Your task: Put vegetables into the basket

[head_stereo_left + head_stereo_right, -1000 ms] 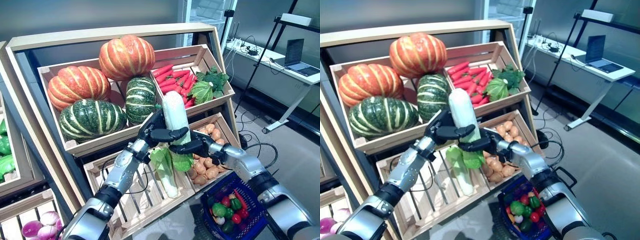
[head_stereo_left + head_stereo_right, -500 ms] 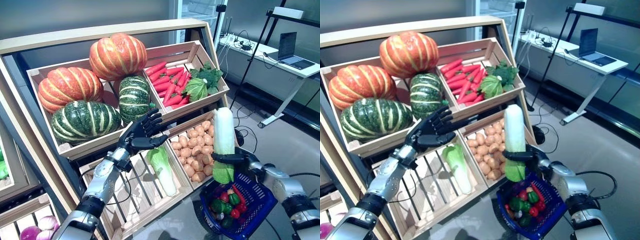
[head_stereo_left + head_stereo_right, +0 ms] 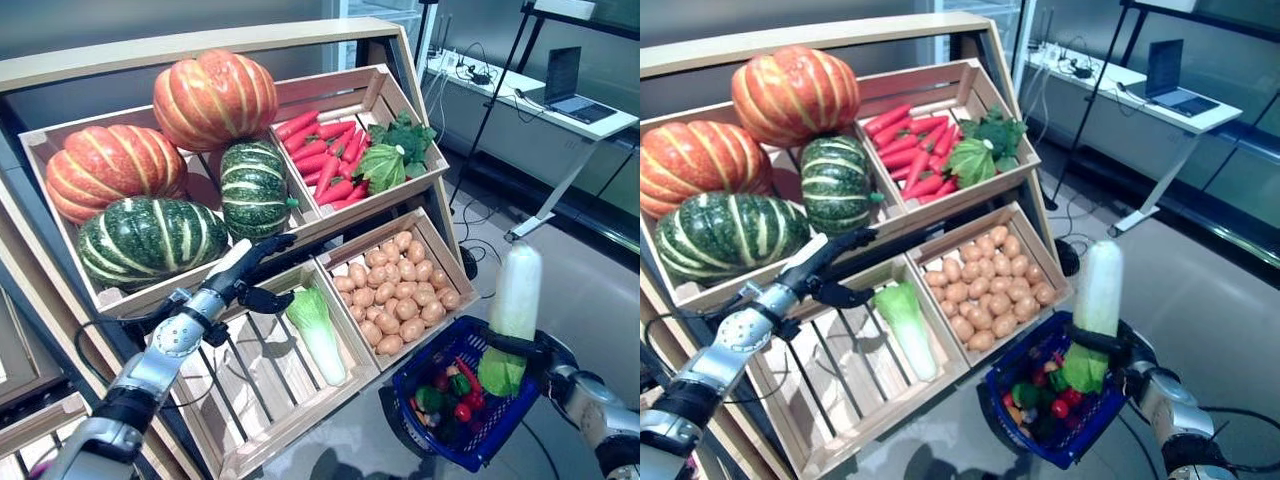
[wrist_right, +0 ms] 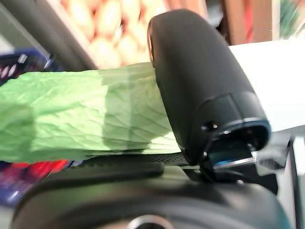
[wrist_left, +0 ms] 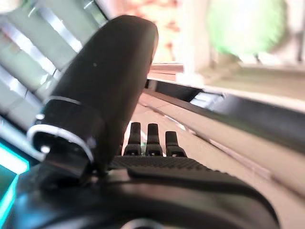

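Note:
My right hand [image 3: 541,350] is shut on a long white napa cabbage with green leaves [image 3: 514,296] and holds it upright over the right rim of the blue basket [image 3: 420,366]. The leaves [image 4: 81,114] lie across the palm in the right wrist view, under the thumb [image 4: 200,81]. The basket stands on the floor and holds red and green vegetables [image 3: 452,392]. My left hand [image 3: 246,270] is open with straight fingers, in front of the lower left crate, next to another napa cabbage [image 3: 316,326]. It holds nothing.
A slanted wooden stand [image 3: 210,60] with crates rises behind the basket. A potato crate [image 3: 400,290] sits just left of the basket. A white desk [image 3: 560,105] with a laptop stands at the far right, with cables on the floor.
My right hand has carried the napa cabbage right and down, over the basket's right rim. My left hand has dropped lower and left with straight fingers. The camera has shifted.

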### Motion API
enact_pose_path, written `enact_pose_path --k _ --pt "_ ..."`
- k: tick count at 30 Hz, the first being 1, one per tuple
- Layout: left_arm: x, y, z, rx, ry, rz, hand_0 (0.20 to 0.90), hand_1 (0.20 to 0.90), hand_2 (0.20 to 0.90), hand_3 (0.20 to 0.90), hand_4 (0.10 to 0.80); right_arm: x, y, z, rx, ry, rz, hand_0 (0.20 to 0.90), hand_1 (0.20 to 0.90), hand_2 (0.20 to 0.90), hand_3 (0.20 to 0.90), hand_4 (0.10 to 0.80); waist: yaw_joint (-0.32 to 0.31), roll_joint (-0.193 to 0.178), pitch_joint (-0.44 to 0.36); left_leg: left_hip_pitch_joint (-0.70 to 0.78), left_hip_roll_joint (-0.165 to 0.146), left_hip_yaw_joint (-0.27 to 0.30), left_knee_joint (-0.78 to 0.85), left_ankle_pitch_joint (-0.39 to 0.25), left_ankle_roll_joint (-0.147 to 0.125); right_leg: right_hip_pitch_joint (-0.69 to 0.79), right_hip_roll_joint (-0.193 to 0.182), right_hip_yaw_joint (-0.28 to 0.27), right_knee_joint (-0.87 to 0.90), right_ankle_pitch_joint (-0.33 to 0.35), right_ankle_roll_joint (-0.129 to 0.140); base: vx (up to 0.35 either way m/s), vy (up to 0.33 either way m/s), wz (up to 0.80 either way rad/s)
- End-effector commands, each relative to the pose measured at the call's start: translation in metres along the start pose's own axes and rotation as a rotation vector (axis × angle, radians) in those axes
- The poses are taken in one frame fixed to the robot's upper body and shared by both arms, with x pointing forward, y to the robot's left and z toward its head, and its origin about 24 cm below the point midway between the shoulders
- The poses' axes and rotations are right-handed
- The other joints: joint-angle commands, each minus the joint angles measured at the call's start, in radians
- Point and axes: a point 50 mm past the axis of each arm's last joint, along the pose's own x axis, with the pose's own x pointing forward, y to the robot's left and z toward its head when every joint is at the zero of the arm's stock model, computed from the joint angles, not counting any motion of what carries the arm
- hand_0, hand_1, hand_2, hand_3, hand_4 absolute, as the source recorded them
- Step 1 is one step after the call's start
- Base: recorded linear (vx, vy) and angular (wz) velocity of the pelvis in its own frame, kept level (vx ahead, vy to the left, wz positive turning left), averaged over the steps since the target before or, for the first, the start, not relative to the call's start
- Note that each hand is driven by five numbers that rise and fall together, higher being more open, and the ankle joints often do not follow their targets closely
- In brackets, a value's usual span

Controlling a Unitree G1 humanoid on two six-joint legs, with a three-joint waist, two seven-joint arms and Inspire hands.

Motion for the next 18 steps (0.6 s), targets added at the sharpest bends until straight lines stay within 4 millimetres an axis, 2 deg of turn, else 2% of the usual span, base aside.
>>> enact_pose_path --k 1,3,7,10,12,18 --pt "0.032 0.052 0.064 0.263 -0.338 0.176 0.9 0.9 0.9 0.9 0.8 0.001 -0.008 0.066 0.113 -0.335 -0.124 0.3 0.3 0.3 0.3 0.4 -0.005 0.011 0.018 -0.203 -0.033 -0.012 0.21 -0.038 0.044 -0.125 0.014 -0.027 0.23 -0.083 -0.036 -0.258 -0.061 -0.01" --pt "0.041 0.064 0.082 0.382 -0.392 0.198 0.9 0.9 0.9 0.9 0.8 0.002 -0.008 0.076 0.143 -0.362 -0.168 0.3 0.3 0.3 0.3 0.4 -0.011 0.01 0.074 -0.285 -0.021 -0.014 0.321 -0.063 0.04 -0.199 -0.004 -0.042 0.32 -0.097 -0.042 -0.304 -0.045 0.07" --pt "0.054 0.073 0.094 0.511 -0.413 0.231 0.9 0.9 0.9 0.9 0.8 0.007 -0.006 0.085 0.19 -0.37 -0.182 0.3 0.3 0.3 0.3 0.4 -0.022 0.022 0.14 -0.407 0.006 -0.023 0.476 -0.096 0.026 -0.296 -0.039 -0.065 0.467 -0.142 -0.065 -0.246 0.021 0.06" --pt "0.062 0.079 0.104 0.634 -0.442 0.253 0.9 0.9 0.9 0.9 0.8 0.012 -0.001 0.087 0.218 -0.357 -0.167 0.3 0.3 0.3 0.3 0.4 -0.024 0.023 0.168 -0.473 0.03 -0.031 0.577 -0.14 0.032 -0.353 -0.057 -0.072 0.568 -0.188 -0.079 -0.154 0.003 0.02" --pt "0.068 0.092 0.114 0.766 -0.468 0.285 0.9 0.9 0.9 0.9 0.8 0.017 -0.001 0.087 0.275 -0.324 -0.161 0.3 0.3 0.3 0.3 0.4 -0.022 0.023 0.196 -0.553 0.056 -0.047 0.691 -0.187 0.036 -0.418 -0.085 -0.075 0.68 -0.227 -0.092 -0.15 -0.019 0.01" --pt "0.071 0.105 0.13 0.885 -0.535 0.361 0.9 0.9 0.9 0.9 0.8 0.021 -0.013 0.078 0.362 -0.271 -0.204 0.3 0.3 0.3 0.3 0.4 -0.013 0.035 0.239 -0.681 0.071 -0.068 0.888 -0.271 0.051 -0.534 -0.127 -0.068 0.87 -0.289 -0.1 -0.076 -0.024 -0.01"
